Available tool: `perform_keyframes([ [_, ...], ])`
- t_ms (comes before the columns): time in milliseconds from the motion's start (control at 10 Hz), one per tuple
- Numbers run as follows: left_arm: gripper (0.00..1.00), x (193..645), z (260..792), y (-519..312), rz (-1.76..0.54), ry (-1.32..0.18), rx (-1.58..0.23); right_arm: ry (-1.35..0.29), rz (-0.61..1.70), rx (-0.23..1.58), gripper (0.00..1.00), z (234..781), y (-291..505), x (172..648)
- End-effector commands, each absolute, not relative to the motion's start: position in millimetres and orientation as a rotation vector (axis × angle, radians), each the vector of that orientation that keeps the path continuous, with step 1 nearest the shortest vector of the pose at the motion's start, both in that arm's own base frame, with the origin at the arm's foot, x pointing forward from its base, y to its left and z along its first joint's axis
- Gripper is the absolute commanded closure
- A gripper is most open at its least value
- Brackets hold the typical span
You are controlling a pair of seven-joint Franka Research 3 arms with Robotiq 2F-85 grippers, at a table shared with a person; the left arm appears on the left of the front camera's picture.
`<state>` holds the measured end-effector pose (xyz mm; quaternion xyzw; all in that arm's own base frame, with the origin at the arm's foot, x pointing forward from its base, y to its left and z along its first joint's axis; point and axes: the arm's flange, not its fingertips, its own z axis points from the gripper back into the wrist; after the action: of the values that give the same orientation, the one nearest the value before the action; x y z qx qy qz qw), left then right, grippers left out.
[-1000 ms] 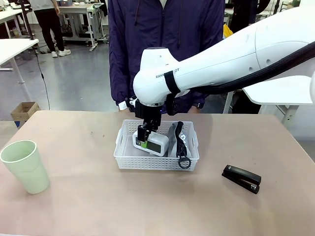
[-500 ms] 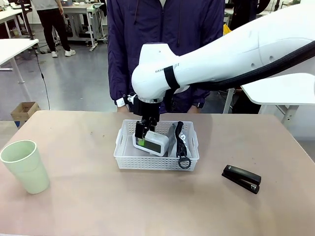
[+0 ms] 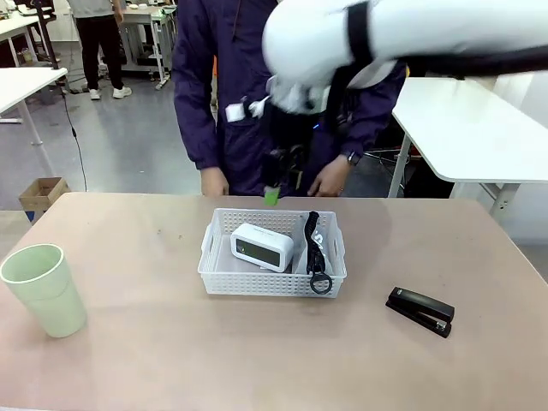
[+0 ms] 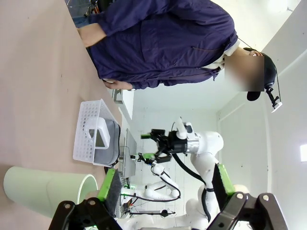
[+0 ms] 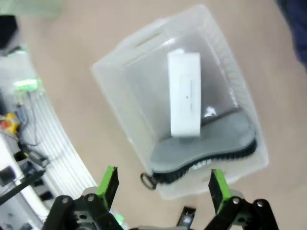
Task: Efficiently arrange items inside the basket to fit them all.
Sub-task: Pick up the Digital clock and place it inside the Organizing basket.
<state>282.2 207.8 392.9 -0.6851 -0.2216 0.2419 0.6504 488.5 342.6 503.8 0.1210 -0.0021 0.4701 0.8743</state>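
Note:
The white basket (image 3: 257, 282) stands mid-table with the white box (image 3: 262, 247) in its left half and the grey pouch (image 3: 301, 244) with black strap on edge at its right. My right gripper (image 3: 282, 187) hangs open well above the basket's far side, holding nothing. From above, the right wrist view shows the basket (image 5: 115, 110), box (image 5: 185, 99) and pouch (image 5: 206, 146) beyond the open right gripper (image 5: 163, 184). The green cup (image 3: 44, 289) stands at the table's left, the black stapler (image 3: 419, 310) at the right. My left gripper (image 4: 165, 182) is open near the cup (image 4: 43, 191).
A person in a dark blue jacket stands at the far edge, hands (image 3: 330, 180) low just behind the basket. A white table (image 3: 462, 128) stands to the back right. Bare tabletop lies between cup and basket and in front of the basket.
My right gripper has let go of the white box, opened and risen up and back from the basket. The box stays in the basket's left half.

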Motion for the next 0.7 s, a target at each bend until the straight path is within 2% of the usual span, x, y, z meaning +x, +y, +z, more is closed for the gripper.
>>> perform_keyframes([
  [0,0.00,280,394,205,0.534,-0.516,-1.564,-0.030,0.958,0.533,0.00,506,246,467],
  [300,0.00,280,394,205,0.534,-0.516,-1.564,-0.168,0.624,0.820,0.00,521,91,430],
  [600,0.00,280,394,205,0.534,-0.516,-1.564,-0.298,0.307,1.116,0.00,496,-36,389],
])
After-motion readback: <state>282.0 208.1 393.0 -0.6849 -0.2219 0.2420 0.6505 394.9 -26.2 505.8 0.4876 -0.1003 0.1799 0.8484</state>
